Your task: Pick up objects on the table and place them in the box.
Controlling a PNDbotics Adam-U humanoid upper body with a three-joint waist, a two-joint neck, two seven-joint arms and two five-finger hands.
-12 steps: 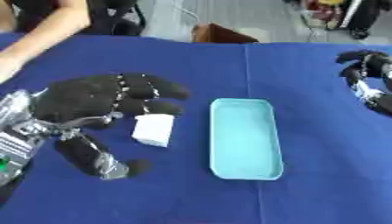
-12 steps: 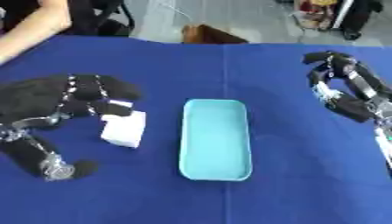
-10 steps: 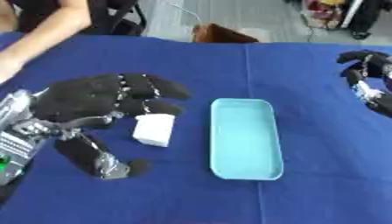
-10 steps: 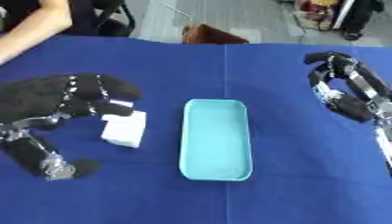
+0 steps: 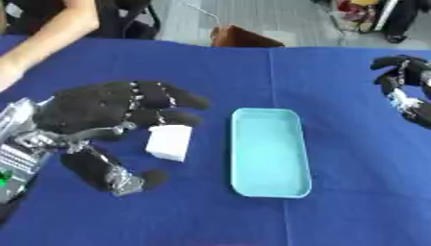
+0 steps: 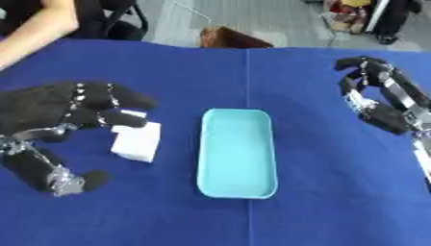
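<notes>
barely any movement since a moment ago: the left hand [image 5: 93, 111] stays spread over the white block [image 5: 168, 142], and the block has not shifted on the blue table [image 5: 336, 211]. the block lies on the cloth just left of the light blue box [image 5: 267, 153], near it but not touching. the left hand's fingers [image 5: 172, 100] reach out nearly straight across the block's top edge, the thumb [image 5: 105, 169] stretched well below it, so the block sits in the wide gap between them with nothing curled round it. the box stands lengthwise at the middle of the table, nothing visible inside it. far over on the right, the right hand [image 6: 379, 98] hovers well apart from the box, its fingers curled inward and holding nothing. a person's bare arm [image 5: 46, 36] shows at the far left edge.
</notes>
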